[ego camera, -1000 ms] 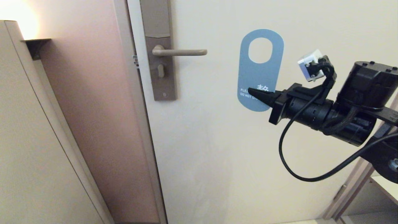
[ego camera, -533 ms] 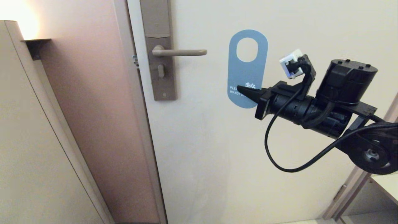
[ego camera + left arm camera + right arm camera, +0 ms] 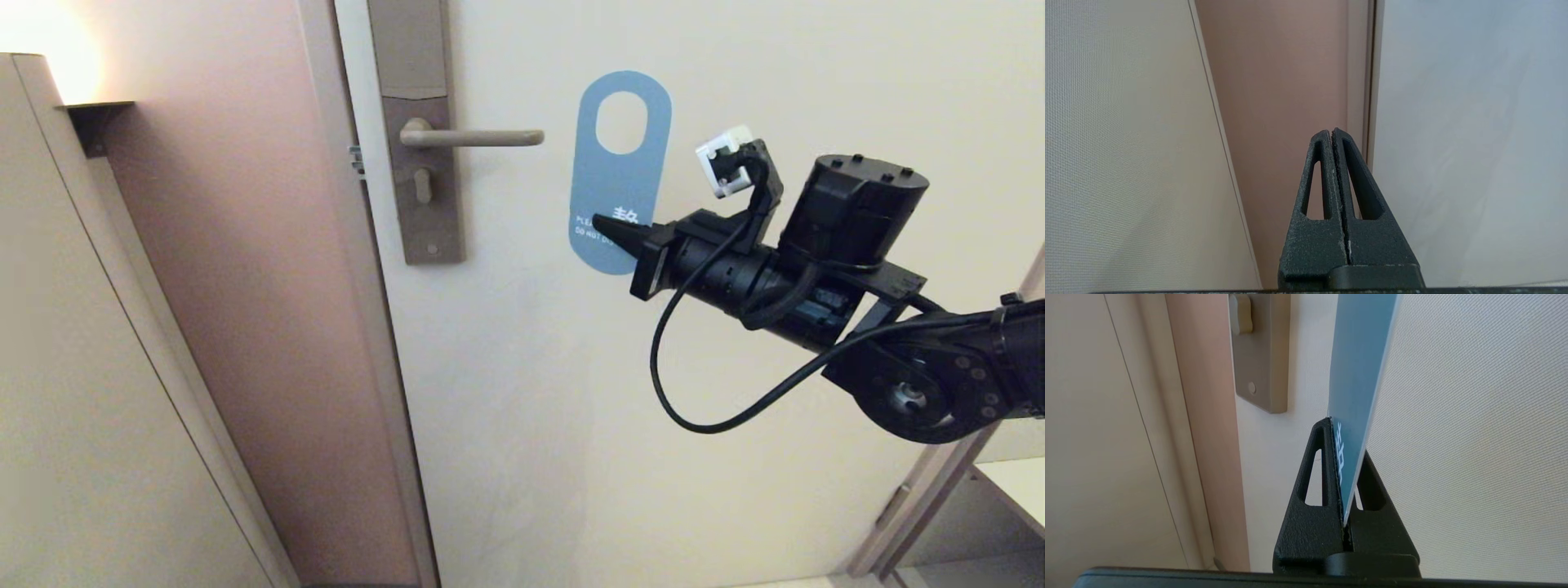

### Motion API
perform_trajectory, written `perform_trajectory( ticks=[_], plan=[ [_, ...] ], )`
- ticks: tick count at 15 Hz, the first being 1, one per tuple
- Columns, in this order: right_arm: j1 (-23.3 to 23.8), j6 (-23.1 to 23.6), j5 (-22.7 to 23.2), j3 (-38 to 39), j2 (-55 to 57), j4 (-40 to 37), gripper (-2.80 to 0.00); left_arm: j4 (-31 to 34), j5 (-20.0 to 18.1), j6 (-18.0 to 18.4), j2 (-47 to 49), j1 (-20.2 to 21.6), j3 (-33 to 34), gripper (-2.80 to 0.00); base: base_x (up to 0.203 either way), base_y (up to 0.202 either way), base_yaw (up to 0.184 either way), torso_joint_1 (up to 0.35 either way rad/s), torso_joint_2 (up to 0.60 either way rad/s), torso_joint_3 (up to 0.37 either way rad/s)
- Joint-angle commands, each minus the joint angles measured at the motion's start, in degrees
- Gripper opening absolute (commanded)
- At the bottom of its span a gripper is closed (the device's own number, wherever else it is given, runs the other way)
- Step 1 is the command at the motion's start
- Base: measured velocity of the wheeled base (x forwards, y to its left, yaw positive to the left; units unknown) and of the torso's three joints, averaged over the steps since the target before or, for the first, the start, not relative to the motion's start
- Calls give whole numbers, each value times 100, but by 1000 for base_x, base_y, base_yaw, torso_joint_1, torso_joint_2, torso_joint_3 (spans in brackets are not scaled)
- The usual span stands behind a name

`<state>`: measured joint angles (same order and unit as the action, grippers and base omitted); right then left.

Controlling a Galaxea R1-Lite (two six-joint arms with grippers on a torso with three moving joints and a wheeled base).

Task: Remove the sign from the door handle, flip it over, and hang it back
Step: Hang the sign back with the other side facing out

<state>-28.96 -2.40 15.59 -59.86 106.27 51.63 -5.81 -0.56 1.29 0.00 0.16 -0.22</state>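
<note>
Against the pale door [image 3: 735, 65], the right pincer [image 3: 608, 229] is pinching the blue sign's [image 3: 620, 175] lower end, holding it upright just right of the door handle's [image 3: 473, 137] tip (white lettering partly reading "DO NOT"), while the left pincer [image 3: 1333, 134] is sitting pressed together, empty.

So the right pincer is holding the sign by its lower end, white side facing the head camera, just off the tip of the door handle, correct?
Not quite: the side of the sign facing the head camera is teal-blue, not white, as the head view shows. The rest holds: the right pincer grips its lower end, just off the tip of the door handle.
</note>
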Motion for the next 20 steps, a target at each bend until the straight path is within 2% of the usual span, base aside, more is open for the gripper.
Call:
perform_trajectory(
  ticks=[1,5,8,10,16,17,20],
  plan=[
    [-12,3,14,-68,115,32,-280,-7,21,-55,0,2,13,-280,0,0,0,0,0,0],
    [-19,3,14,-204,267,32,-280,-7,-5,-387,0,2,12,-280,0,0,0,0,0,0],
    [-27,7,14,-411,439,32,-280,-7,-5,-809,0,2,12,-280,0,0,0,0,0,0],
    [-44,3,14,-503,527,32,-280,9,-4,-898,0,2,13,-280,0,0,0,0,0,0],
    [-136,3,14,-603,639,40,-280,1,-138,-750,0,2,4,-280,0,0,0,0,0,0],
    [-136,3,14,-626,658,40,-280,-10,-154,-606,0,2,4,-280,0,0,0,0,0,0],
    [-153,3,14,-641,708,40,-280,254,-156,376,0,2,4,-280,0,0,0,0,0,0]
  ],
)
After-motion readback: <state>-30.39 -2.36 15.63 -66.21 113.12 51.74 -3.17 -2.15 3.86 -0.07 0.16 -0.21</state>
